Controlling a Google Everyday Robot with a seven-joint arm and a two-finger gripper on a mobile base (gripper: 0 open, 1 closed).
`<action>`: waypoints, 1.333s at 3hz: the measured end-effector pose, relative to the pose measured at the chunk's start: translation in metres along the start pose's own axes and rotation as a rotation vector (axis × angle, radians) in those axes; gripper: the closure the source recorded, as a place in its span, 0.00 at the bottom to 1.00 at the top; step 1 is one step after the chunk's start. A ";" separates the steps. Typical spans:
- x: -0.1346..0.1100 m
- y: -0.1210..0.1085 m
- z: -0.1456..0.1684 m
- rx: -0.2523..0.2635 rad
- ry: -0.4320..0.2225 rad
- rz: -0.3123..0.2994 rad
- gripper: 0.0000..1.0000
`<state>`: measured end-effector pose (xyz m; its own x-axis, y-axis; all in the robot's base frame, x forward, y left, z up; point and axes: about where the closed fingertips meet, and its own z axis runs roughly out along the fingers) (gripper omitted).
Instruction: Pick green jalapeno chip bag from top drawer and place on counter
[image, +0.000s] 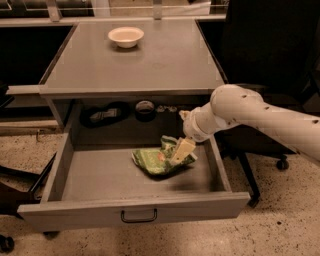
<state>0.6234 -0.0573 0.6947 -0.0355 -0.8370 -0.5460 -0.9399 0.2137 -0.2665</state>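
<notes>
The top drawer (135, 204) is pulled wide open, with its dark wire handle on the front panel. The green jalapeno chip bag (156, 161) lies crumpled on the drawer floor, right of the middle. My gripper (182, 151) reaches down from the right on the white arm (240, 112), and its pale tip is down on the bag's right edge. The bag's right end is hidden behind it. The counter (165, 60) is the grey top of the cabinet above the drawer.
A cream bowl (125, 36) stands on the counter at the back left. Dark objects, among them a round black one (145, 109), sit in the recess behind the drawer. An office chair base (272, 160) stands on the speckled floor at the right.
</notes>
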 end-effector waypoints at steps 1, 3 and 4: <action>0.005 0.012 0.002 -0.031 -0.015 0.009 0.00; 0.000 0.023 0.054 -0.169 -0.025 -0.007 0.00; -0.004 0.024 0.081 -0.252 -0.016 0.000 0.19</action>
<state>0.6283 -0.0084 0.6261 -0.0320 -0.8284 -0.5592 -0.9949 0.0798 -0.0613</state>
